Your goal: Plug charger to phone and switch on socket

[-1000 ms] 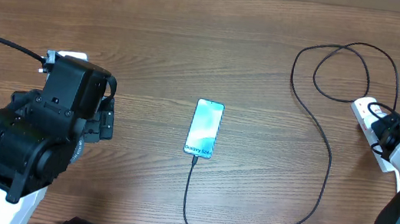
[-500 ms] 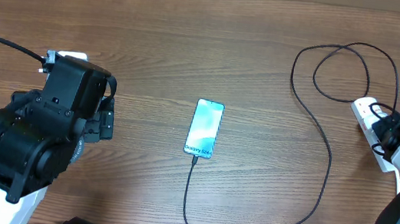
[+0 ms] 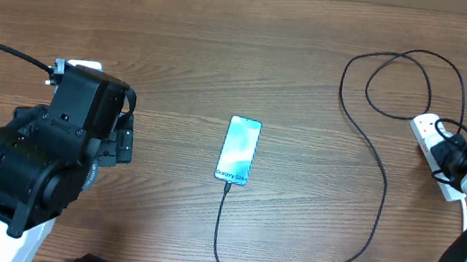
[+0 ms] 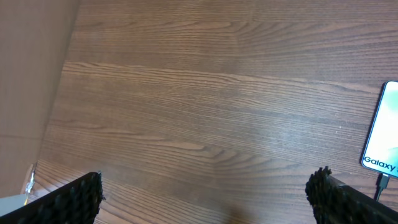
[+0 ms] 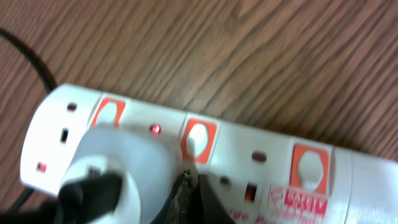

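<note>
My right gripper (image 5: 191,191) has its two dark fingers drawn together, barely a slit between them, and nothing is held. The tips sit right at the face of the socket (image 5: 249,146), just under the second switch (image 5: 199,140) counted from the rounded end. I cannot tell whether they actually press on the plastic. Beside the tips, toward that rounded end, a white adapter (image 5: 121,158) fills the first outlet. The black charger (image 5: 87,194) lead leaves the adapter toward the bottom of the wrist view. A small red light (image 5: 155,129) shows just above the adapter, between the first switch (image 5: 109,112) and the second. A third switch (image 5: 309,168) lies on the other side of the tips, further along the strip.

From overhead, the strip lies under this gripper near the right edge of the table (image 3: 183,34). The charger loops away toward the far side. It then sweeps back past the gripper toward the near edge and up to the phone (image 3: 238,150), well off to the gripper's left at mid-table. The plug (image 3: 228,185) sits at the phone's near end, and the screen faces up.

My left gripper (image 4: 205,196) has its fingers (image 4: 78,199) spread wide apart, empty, over bare wood. Beyond its right-hand finger I see the phone's corner, with the plug just below it.
</note>
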